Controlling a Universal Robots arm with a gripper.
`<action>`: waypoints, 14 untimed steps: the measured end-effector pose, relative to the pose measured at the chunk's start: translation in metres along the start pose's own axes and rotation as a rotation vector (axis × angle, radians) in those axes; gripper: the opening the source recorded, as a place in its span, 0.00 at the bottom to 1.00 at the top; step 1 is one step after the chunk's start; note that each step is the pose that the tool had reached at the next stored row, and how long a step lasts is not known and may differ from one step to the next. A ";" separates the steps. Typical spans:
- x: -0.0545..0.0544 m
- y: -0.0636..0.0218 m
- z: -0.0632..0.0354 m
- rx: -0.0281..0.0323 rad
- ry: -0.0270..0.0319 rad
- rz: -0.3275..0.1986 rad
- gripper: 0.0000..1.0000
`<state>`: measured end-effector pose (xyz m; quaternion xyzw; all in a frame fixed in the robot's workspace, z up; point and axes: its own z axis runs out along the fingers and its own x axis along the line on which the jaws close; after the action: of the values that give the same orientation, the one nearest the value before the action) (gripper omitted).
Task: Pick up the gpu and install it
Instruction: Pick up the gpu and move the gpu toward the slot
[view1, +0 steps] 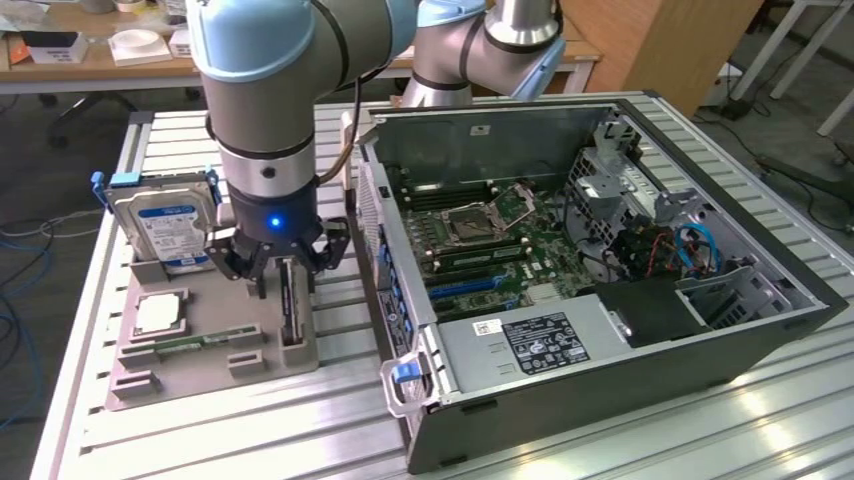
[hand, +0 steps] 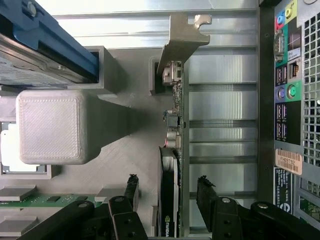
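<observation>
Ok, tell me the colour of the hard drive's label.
Blue and white label, seen best in the exterior view.

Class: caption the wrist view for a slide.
Open claw straddles the gpu, upright in its grey holder.

Brightly lit from overhead; white glare on table slats (view1: 761, 400) at the exterior view's near right; soft shadow beside grey block (hand: 50, 127).

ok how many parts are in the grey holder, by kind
hard drive: 1
cpu: 1
memory stick: 1
gpu: 1
total: 4
</observation>
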<state>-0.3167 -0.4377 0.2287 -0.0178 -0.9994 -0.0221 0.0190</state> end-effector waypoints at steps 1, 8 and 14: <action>0.000 0.0002 0.0006 -0.0004 0.0001 0.000 0.59; 0.000 0.0022 0.0044 -0.0057 0.0004 0.000 0.59; 0.000 0.0022 0.0044 -0.0059 0.0004 0.000 0.59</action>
<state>-0.3167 -0.4353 0.2244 -0.0177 -0.9993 -0.0251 0.0192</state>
